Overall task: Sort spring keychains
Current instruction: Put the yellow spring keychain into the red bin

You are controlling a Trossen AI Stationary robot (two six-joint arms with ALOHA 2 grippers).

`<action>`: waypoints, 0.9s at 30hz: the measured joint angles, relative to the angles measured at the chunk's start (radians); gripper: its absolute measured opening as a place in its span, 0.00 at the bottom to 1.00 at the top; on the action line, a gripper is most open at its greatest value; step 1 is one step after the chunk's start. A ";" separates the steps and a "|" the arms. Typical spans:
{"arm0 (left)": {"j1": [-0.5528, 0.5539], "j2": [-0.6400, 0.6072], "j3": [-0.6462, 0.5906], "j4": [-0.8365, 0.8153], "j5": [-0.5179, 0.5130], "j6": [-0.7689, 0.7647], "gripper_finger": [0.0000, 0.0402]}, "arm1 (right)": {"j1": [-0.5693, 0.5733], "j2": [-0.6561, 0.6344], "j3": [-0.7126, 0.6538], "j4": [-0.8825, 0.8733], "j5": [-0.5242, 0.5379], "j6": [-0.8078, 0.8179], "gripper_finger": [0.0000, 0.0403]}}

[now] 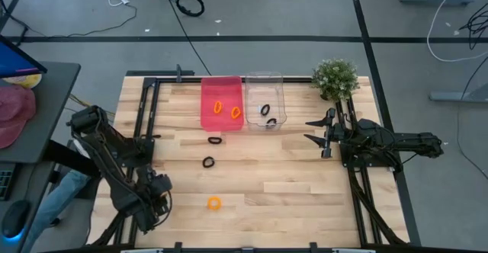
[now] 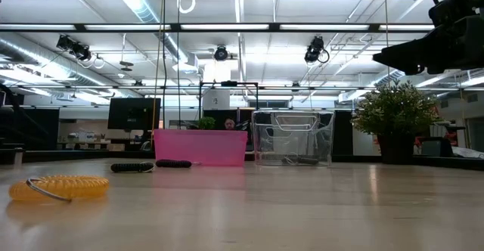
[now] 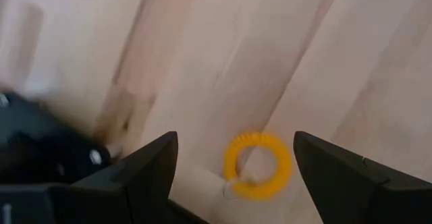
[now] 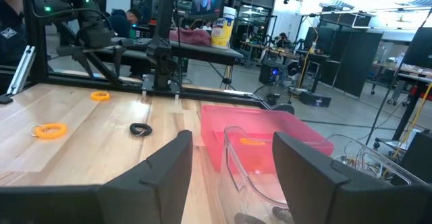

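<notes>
An orange spring keychain (image 1: 213,203) lies flat on the table near its near edge; it also shows in the low view (image 2: 57,188). My left gripper (image 1: 162,198) hovers open just left of it, and in the left wrist view a second orange one lies ahead between the spread fingers (image 3: 236,143). Two black keychains (image 1: 214,139) (image 1: 208,161) lie mid-table. Two orange ones (image 1: 226,110) rest in the pink bin (image 1: 207,112), and two black ones (image 1: 268,114) rest in the clear bin (image 1: 264,78). My right gripper (image 1: 308,130) waits open, right of the clear bin.
A potted plant (image 1: 335,78) stands at the far right corner, just beyond the right arm. Both bins sit side by side at the far edge. Black frame rails (image 1: 149,108) run along the table's left and right sides. Bare wood lies between the keychains and the right arm.
</notes>
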 joint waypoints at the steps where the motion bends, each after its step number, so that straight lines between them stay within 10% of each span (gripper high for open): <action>1: 0.001 0.000 0.000 0.001 0.012 -0.011 0.74 | 0.000 0.000 0.000 0.000 0.000 0.000 0.52; 27: -0.051 0.087 -0.001 -0.044 0.041 -0.212 0.74 | 0.000 0.000 0.000 0.000 0.000 0.000 0.52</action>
